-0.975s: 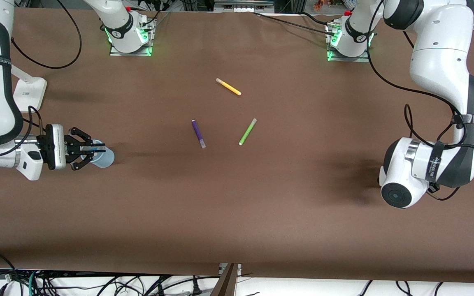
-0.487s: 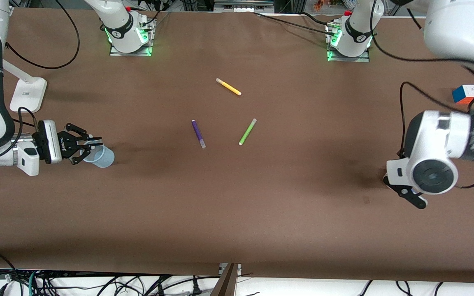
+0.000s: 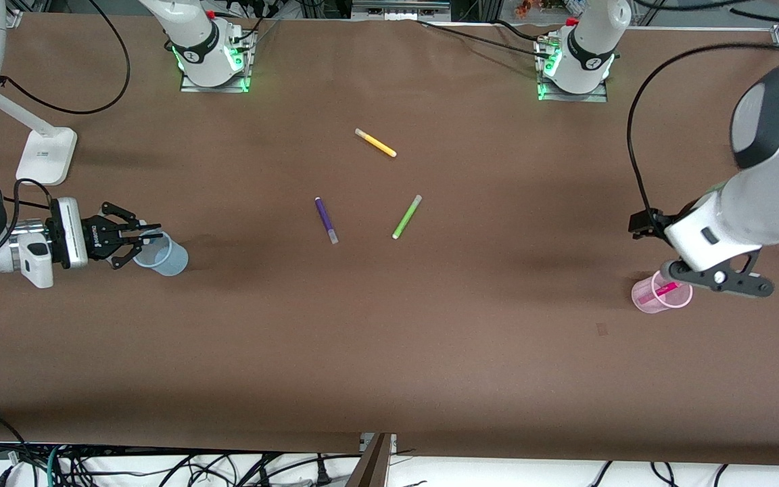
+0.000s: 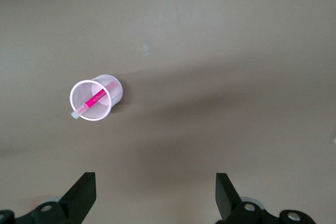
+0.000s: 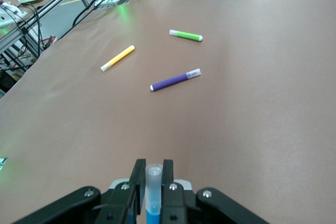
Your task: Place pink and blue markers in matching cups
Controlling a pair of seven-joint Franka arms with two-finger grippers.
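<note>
The pale pink cup (image 3: 661,292) stands upright near the left arm's end of the table with the pink marker (image 3: 660,291) leaning inside it. Both show in the left wrist view: cup (image 4: 112,86), marker (image 4: 94,99). My left gripper (image 3: 698,257) is open and empty, raised above the table beside that cup; it also shows in its own wrist view (image 4: 155,198). My right gripper (image 3: 149,233) is shut on the blue marker (image 5: 153,192), greyish cap outward, over the rim of the pale blue cup (image 3: 163,256) near the right arm's end.
A dark purple pen (image 3: 326,220), a lime green pen (image 3: 406,216) and a yellow pen (image 3: 375,143) lie mid-table; they also show in the right wrist view: purple (image 5: 176,80), green (image 5: 186,35), yellow (image 5: 117,58). A white stand (image 3: 44,155) sits near the right arm.
My left arm has risen and swung away, uncovering the pink cup with the pink marker in it. My right gripper has drawn back a little from over the blue cup, still holding the blue marker.
</note>
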